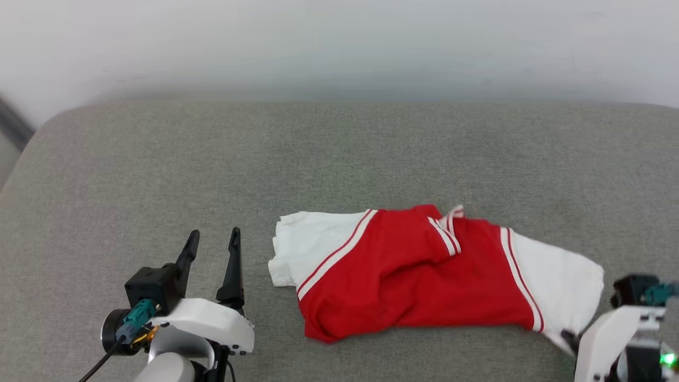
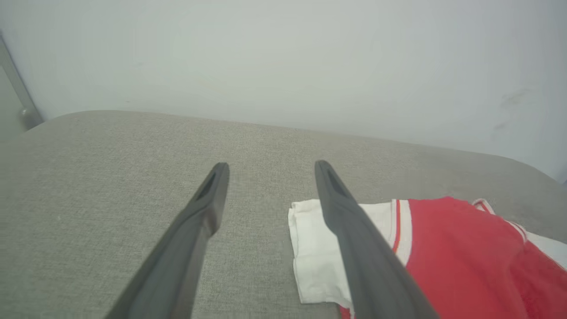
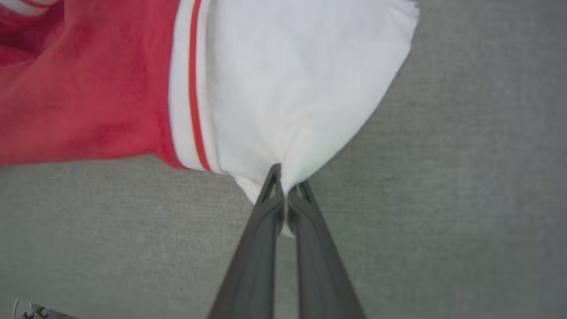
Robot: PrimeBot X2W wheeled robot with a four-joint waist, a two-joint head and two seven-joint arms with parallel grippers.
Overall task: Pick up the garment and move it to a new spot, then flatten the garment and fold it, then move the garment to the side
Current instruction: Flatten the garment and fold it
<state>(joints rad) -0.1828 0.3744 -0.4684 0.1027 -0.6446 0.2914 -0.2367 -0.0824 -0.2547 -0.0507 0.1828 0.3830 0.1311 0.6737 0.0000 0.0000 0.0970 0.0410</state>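
Observation:
The garment (image 1: 414, 270), a red jersey T-shirt with white sleeves edged in red stripes, lies bunched on the grey cushion near its front edge; its number and lettering are hidden. My right gripper (image 3: 287, 181) is shut on the corner of the white right-hand sleeve (image 3: 301, 88), pinching the cloth between its fingertips; the same gripper (image 1: 568, 337) is mostly hidden at the lower right of the head view. My left gripper (image 1: 215, 237) stands open just left of the garment (image 2: 443, 248), above bare cushion, with nothing between its fingers (image 2: 208, 199).
The grey fabric cushion (image 1: 212, 159) spreads wide behind and left of the garment. A pale wall (image 1: 339, 42) rises behind it. A dark rail (image 2: 17, 88) runs along the far left corner.

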